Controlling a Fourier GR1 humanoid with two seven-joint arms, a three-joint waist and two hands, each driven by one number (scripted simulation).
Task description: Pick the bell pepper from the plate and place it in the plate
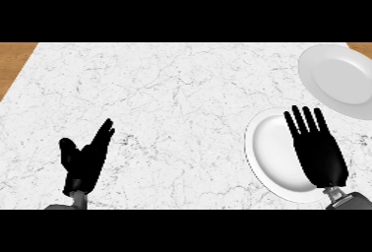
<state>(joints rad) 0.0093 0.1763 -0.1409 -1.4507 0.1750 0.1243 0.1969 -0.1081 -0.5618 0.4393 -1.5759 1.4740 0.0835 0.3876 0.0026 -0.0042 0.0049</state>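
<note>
Two white plates lie at the right of the marble counter. The near plate [270, 152] sits at the lower right, and my right hand [318, 152] hovers over its right half, open with fingers straight and pointing away from me. The far plate [341, 78] lies at the upper right, partly cut by the view's edge. No bell pepper shows on either plate; my right hand hides part of the near one. My left hand [85, 160] rests open at the lower left, fingers up.
The white marble counter [167, 98] fills most of the view. Brown wood shows at its upper left corner [15, 59] and upper right corner.
</note>
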